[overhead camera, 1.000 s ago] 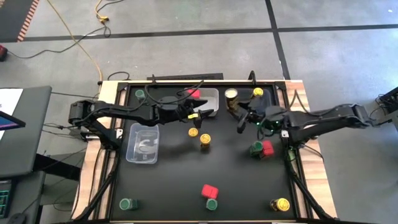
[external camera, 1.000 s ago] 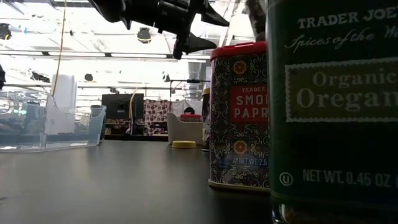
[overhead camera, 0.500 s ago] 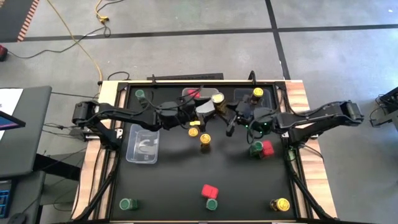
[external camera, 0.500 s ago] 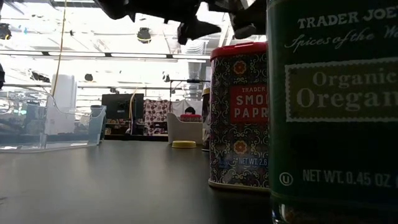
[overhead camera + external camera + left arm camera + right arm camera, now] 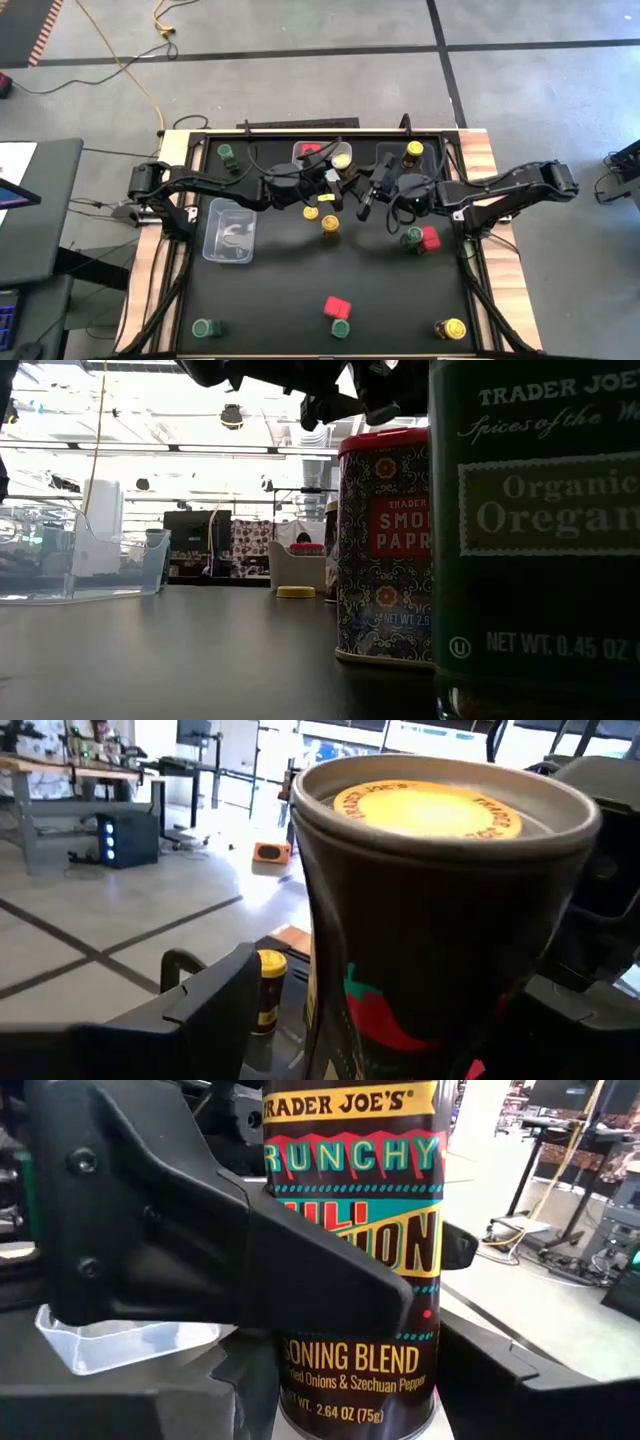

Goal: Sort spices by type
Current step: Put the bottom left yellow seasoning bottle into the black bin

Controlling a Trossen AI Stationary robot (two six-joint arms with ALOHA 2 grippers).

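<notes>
A yellow-lidded spice jar [image 5: 350,1140] with a dark "Crunchy Chili Onion" label hangs upright above the table's far middle [image 5: 340,158]. My right gripper [image 5: 353,172] is shut on it. My left gripper [image 5: 331,174] is open. Its fingers [image 5: 205,1010] stand on either side of the same jar [image 5: 430,810], and a gap shows beside the one finger I see clearly. Other spices stand on the black table: green-lidded jars [image 5: 226,152], yellow-lidded jars [image 5: 329,225] and red boxes [image 5: 337,306]. My right gripper pinches the jar's body about the middle of its label [image 5: 345,1345] between its two fingers [image 5: 300,1270]. The fingers come level from the table's right side. The jar stands upright, lid up, lifted clear of the table.
A clear tray [image 5: 322,168] at the far middle holds a red box [image 5: 310,150]; another clear tray [image 5: 230,232] lies at the left. A loose yellow lid [image 5: 311,212] lies near the middle. A paprika tin [image 5: 385,550] and an oregano jar [image 5: 535,540] stand at the near edge.
My right gripper has carried the yellow-lidded jar, still upright and clear of the table, toward the table's left. My left gripper has moved toward the table's right and rolled a little; its fingers now stand around the jar.
</notes>
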